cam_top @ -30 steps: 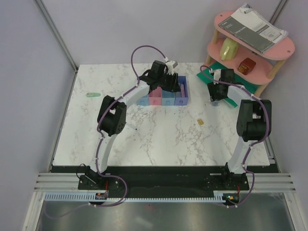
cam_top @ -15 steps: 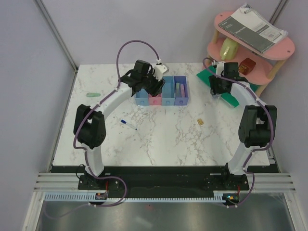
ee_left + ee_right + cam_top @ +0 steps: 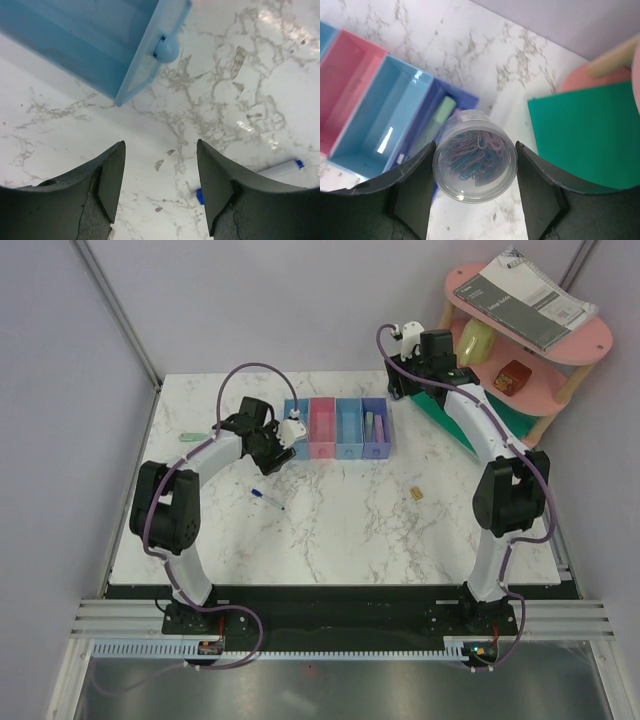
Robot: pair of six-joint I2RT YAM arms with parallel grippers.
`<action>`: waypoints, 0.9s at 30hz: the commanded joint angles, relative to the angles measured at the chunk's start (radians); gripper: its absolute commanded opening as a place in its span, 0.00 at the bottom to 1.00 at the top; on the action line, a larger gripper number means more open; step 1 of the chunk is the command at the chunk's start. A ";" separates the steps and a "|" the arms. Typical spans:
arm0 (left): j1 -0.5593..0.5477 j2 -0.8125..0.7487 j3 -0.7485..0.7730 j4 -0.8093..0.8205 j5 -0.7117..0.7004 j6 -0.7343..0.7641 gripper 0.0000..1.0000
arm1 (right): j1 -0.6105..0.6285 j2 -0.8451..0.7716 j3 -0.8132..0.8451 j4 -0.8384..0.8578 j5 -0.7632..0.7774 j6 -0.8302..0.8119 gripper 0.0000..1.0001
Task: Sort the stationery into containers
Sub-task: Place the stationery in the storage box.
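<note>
Left claw (image 3: 160,146) open and empty; right claw (image 3: 474,150) clamped on a round tub (image 3: 474,167).

The left arm (image 3: 212,450) folds at the elbow and reaches forward and inward. Its claw points down, fingers (image 3: 111,175) spread apart with nothing between them. The right arm (image 3: 478,423) stretches far forward and leans inward, wrist raised. One finger of its claw presses on each side of the clear tub, which is tilted between them.

Lab test cell, grey partition walls (image 3: 60,360), aluminium frame rails (image 3: 110,618)
</note>
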 commanded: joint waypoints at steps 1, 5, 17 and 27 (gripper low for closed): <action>0.052 -0.065 -0.024 0.009 0.031 0.178 0.66 | 0.043 0.101 0.156 0.002 -0.014 0.030 0.44; 0.073 -0.082 -0.065 0.009 0.037 0.307 0.67 | 0.086 0.189 0.237 0.003 -0.032 0.050 0.44; 0.079 -0.094 -0.193 -0.003 0.034 0.470 0.78 | 0.189 0.299 0.325 0.023 -0.043 0.053 0.44; 0.079 -0.079 -0.220 -0.005 0.032 0.475 0.78 | 0.218 0.359 0.324 0.026 -0.014 0.036 0.44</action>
